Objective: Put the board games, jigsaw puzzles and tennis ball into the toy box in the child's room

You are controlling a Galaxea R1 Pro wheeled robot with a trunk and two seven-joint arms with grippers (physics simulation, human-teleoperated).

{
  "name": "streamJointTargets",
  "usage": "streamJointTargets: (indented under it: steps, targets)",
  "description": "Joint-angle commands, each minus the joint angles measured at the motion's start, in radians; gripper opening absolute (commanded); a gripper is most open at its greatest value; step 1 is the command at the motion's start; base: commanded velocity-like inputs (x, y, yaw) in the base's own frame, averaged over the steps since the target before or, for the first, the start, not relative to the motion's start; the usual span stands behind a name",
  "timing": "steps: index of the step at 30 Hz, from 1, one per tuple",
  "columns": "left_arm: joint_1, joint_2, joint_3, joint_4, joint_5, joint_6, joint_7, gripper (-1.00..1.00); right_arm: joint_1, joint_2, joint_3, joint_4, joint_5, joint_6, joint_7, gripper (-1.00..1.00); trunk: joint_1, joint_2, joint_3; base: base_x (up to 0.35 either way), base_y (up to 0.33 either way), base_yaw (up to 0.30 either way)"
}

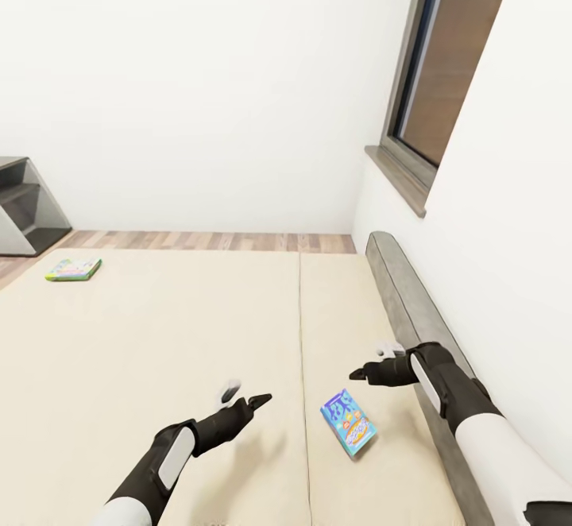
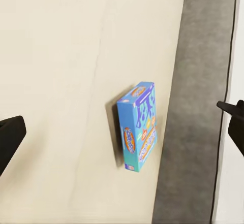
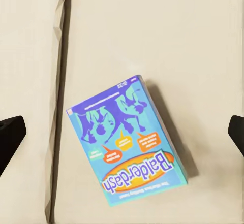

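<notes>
I stand at the cream bed [image 1: 159, 327] with both arms held out over its surface. My left gripper [image 1: 242, 396] hovers above the mattress with its fingers spread apart and nothing between them. My right gripper [image 1: 373, 361] hangs near the grey headboard [image 1: 405, 303], also with fingers apart and empty; through its wrist camera the two dark fingertips [image 3: 11, 135] sit wide at either edge of the frame.

The blue board game [image 1: 348, 423] lies flat on the mattress, between my two grippers and nearer to me than either, on the narrower section beside the mattress seam [image 1: 301, 367]. It rests at an angle to the seam, and neither gripper touches it. The right wrist view shows its cover lettered "Balderdash" [image 3: 127, 148]. In the left wrist view the same box [image 2: 138, 126] lies close to the grey headboard strip [image 2: 198, 107].

A second board game [image 1: 73, 269], green and white, sits at the far left corner of the bed, well apart from both arms. Beyond it stands a dark shelf unit [image 1: 28, 204] on the wood floor [image 1: 214, 241]. A window [image 1: 453, 57] is set in the wall to my right.
</notes>
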Motion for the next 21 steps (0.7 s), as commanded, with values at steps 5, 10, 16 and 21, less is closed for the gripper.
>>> streamJointTargets:
  steps: [5,10,16,21]
  targets:
    - [-0.004,-0.001,0.006,0.006,0.003,0.013,-0.004,1.0,-0.003,-0.003,0.003,-0.001,0.0,0.004,0.003,1.0,0.0,0.0,-0.009,0.0,0.0,0.0]
    - [-0.005,-0.001,0.006,0.009,0.003,0.015,-0.005,1.0,-0.004,-0.004,0.003,-0.001,0.0,0.004,0.003,1.0,0.0,0.0,-0.017,0.0,0.0,0.0]
    - [-0.007,-0.001,0.006,0.01,0.003,0.016,-0.007,1.0,-0.004,-0.005,0.003,-0.001,0.0,0.004,0.003,1.0,0.0,0.0,-0.027,0.0,0.0,0.0]
    - [-0.007,-0.001,0.005,0.011,0.003,0.016,-0.009,1.0,-0.005,-0.006,0.003,-0.001,0.001,0.004,0.003,1.0,0.0,0.0,-0.035,0.0,0.0,0.0]
